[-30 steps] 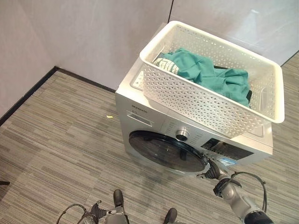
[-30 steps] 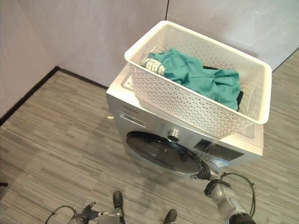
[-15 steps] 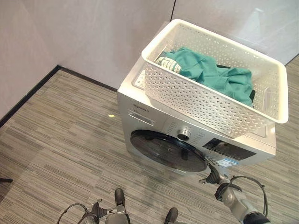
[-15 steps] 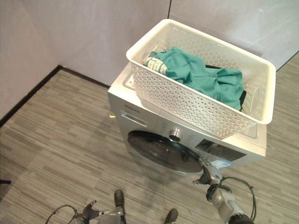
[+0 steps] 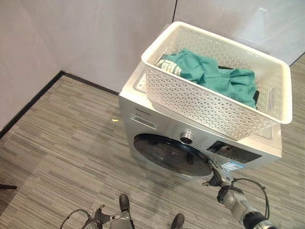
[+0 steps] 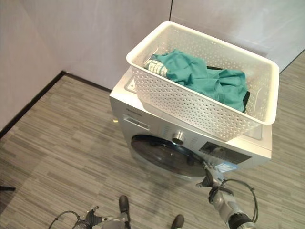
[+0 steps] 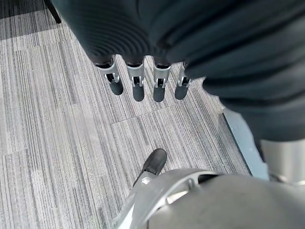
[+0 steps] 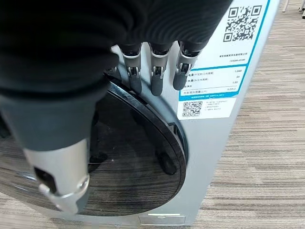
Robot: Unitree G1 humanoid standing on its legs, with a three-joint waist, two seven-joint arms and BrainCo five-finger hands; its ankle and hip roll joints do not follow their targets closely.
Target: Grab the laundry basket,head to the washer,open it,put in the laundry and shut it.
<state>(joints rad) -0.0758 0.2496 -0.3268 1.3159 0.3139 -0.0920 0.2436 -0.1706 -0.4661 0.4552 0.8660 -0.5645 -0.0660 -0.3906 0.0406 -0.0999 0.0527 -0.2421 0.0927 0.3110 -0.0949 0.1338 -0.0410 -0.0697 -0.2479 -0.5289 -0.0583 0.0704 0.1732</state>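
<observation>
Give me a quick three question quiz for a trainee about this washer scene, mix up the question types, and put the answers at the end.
1. True or false: the white laundry basket sits on the floor.
2. Which hand is at the rim of the washer door? A) left hand B) right hand
3. Fill in: the topmost laundry in the basket is a ____ garment.

Key: 1 false, it rests on top of the washer. 2 B, with straight fingers at the door's edge; the door looks closed. 3 teal green.
</observation>
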